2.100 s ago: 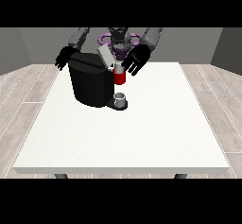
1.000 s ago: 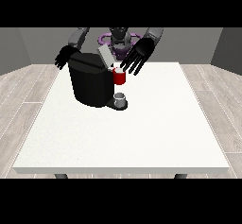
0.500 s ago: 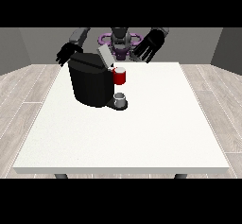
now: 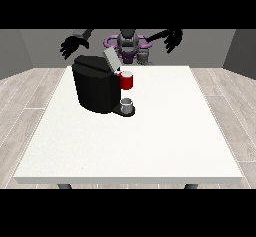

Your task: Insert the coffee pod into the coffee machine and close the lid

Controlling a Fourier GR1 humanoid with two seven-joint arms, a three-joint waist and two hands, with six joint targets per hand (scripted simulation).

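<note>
Tabletop (image 4: 150,146) carries the black coffee machine (image 4: 95,88) toward its far left part, lid (image 4: 111,59) tilted up and open. A red thing at the machine (image 4: 127,80) sits at its front, above a grey thing (image 4: 128,103) on the base; whether that is the pod I cannot tell. My hand at the view's left (image 4: 72,45) hangs raised behind the machine, fingers spread; my hand at the view's right (image 4: 173,40) is lifted well apart from it, fingers spread too.

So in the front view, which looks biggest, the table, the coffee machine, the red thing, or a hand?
1. White table
2. Black coffee machine
3. Hand at the view's right and red thing at the machine: the hand looks bigger, though it is farther away.
</note>
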